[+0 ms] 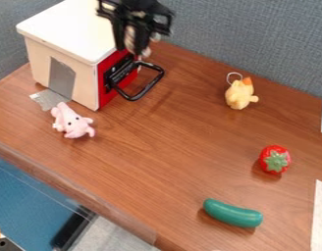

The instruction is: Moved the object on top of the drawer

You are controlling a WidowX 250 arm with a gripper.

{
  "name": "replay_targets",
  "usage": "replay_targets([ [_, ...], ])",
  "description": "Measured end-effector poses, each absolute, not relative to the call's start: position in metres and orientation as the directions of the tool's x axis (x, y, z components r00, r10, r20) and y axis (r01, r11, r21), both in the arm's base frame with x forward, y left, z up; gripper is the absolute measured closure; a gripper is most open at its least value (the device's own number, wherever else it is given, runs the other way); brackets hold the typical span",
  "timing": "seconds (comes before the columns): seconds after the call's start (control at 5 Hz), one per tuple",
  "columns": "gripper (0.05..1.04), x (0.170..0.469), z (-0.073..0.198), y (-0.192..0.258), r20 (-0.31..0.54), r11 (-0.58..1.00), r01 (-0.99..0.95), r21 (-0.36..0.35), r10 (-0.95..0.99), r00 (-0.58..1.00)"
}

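Note:
At the top of the camera view the black gripper (133, 43) hangs beside the upper front edge of the white drawer box (65, 29). It is shut on a small pale object (129, 37), mostly hidden behind the black fingers, with pale bits showing at the right and below. What the object is, I cannot tell. The box has a red front (106, 93) with a black loop handle (147, 88) sticking out over the table. The visible part of the box's top has nothing on it.
A pink plush toy (72, 121) lies by the box's near side. A yellow plush toy (240, 94) is at the back right, a strawberry (275, 160) at the right, and a green cucumber-like toy (232, 213) near the front. A grey partition (255, 39) stands behind the wooden table (164, 152).

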State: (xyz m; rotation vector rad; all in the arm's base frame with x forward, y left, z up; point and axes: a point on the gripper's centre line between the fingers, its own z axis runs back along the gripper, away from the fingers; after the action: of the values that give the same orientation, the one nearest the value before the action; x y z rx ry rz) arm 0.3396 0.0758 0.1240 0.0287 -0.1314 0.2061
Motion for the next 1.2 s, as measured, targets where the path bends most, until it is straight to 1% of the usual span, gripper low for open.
replay_targets([
  [0.2, 0.757, 0.339, 0.127, 0.114, 0.135, 0.965, -0.261, 0.024, 0.256, 0.957],
  [0.4, 0.757, 0.340, 0.111, 0.141, 0.102, 0.955, -0.294, 0.026, 0.290, 0.951],
  [0.6, 0.688, 0.345, 0.099, 0.155, 0.081, 0.953, -0.301, 0.018, 0.299, 0.951],
  [0.8, 0.441, 0.351, 0.094, 0.162, 0.073, 0.955, -0.296, -0.002, 0.295, 0.953],
  [1.0, 0.152, 0.351, 0.098, 0.159, 0.055, 0.961, -0.277, 0.005, 0.276, 0.960],
  [1.2, 0.079, 0.357, 0.114, 0.150, 0.042, 0.971, -0.238, 0.010, 0.237, 0.971],
])
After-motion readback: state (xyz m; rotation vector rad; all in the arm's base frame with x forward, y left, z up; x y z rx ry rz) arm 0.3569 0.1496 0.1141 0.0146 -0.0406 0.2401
